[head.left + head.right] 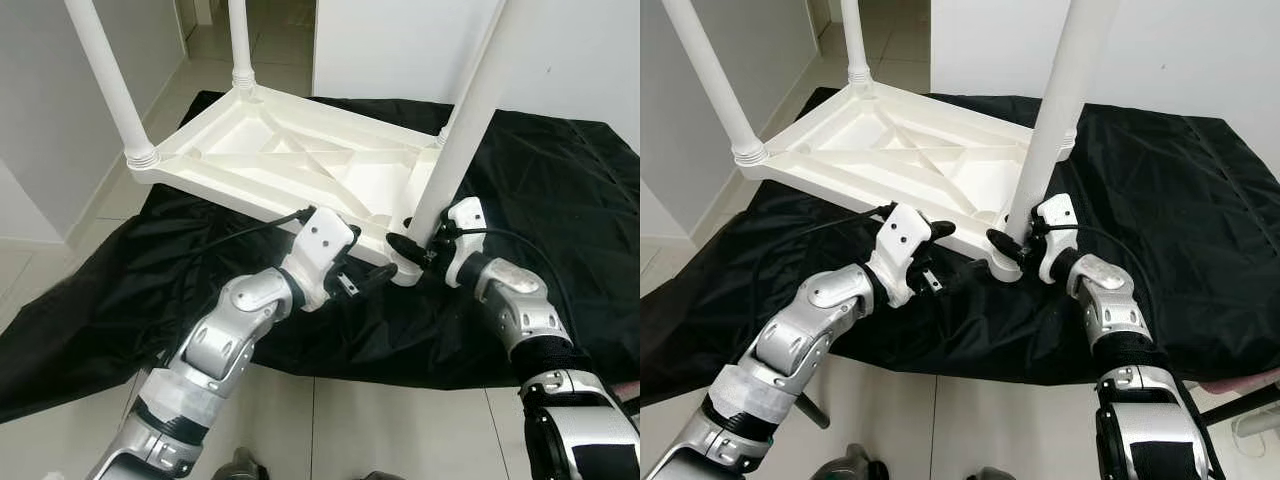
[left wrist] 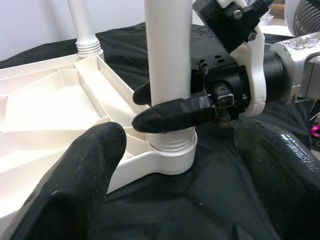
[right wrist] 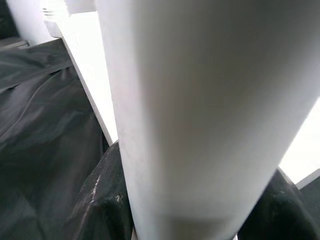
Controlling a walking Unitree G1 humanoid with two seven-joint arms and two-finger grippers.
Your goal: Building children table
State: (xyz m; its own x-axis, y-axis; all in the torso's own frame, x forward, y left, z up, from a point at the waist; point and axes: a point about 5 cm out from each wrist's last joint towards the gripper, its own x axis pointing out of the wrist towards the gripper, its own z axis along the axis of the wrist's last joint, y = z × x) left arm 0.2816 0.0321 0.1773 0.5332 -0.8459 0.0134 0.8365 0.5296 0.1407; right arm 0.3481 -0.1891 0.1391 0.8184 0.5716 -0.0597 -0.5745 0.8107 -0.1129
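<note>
A white plastic children's table point(image 1: 290, 160) lies upside down on a black cloth point(image 1: 560, 200). White legs stand up from its corners. My right gripper point(image 1: 412, 248) is shut on the near leg point(image 1: 465, 120) just above its threaded socket point(image 2: 172, 152); its black fingers point(image 3: 105, 195) hug both sides of that leg point(image 3: 200, 115). My left gripper point(image 1: 955, 250) is open, a little short of the same corner. Its fingers point(image 2: 75, 185) are spread wide, with the socket ahead and between them, touching nothing.
Two more legs point(image 1: 110, 80) point(image 1: 240, 45) rise at the far left and back corners. The cloth covers a work table point(image 1: 350, 420) out to the right. White walls point(image 1: 400, 40) close in behind and at the left.
</note>
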